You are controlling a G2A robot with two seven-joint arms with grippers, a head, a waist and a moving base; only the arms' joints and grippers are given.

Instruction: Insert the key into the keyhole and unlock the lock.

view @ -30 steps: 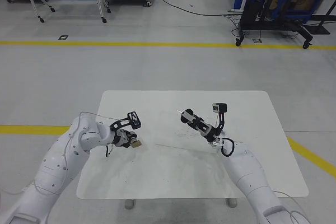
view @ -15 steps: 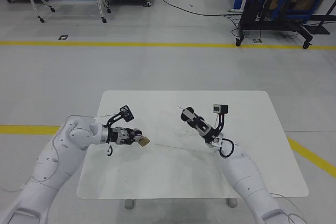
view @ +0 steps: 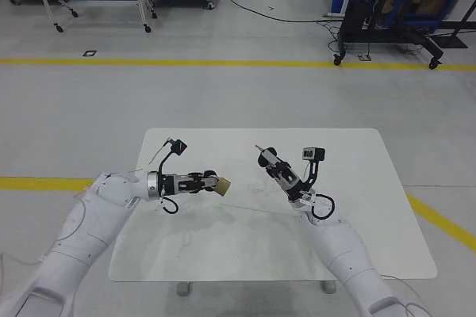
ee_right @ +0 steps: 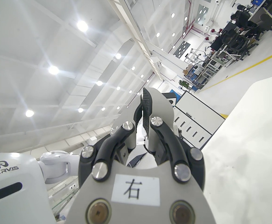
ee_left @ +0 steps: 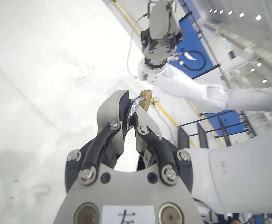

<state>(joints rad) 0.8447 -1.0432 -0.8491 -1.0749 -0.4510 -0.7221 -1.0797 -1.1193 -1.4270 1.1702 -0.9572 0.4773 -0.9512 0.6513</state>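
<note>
Big open hall here, with a glossy pale grey floor (view: 238,95) and a yellow painted stripe (view: 182,62) running straight across it. Another yellow stripe (view: 32,183) passes under the white rounded rectangular table (view: 357,150). A black wheeled metal frame (view: 389,40) is parked at the far right, with a black cable (view: 285,17) snaking over the floor just beside it. The castor legs of a white rack (view: 103,12) are at the far left.

Up top there's a white beamed ceiling (ee_right: 44,36) dotted with round bright lamps (ee_right: 82,25). Off to the side are white slotted cabinets (ee_right: 194,115), a small green potted plant (ee_right: 184,84) and some black office chairs (ee_right: 243,31).
</note>
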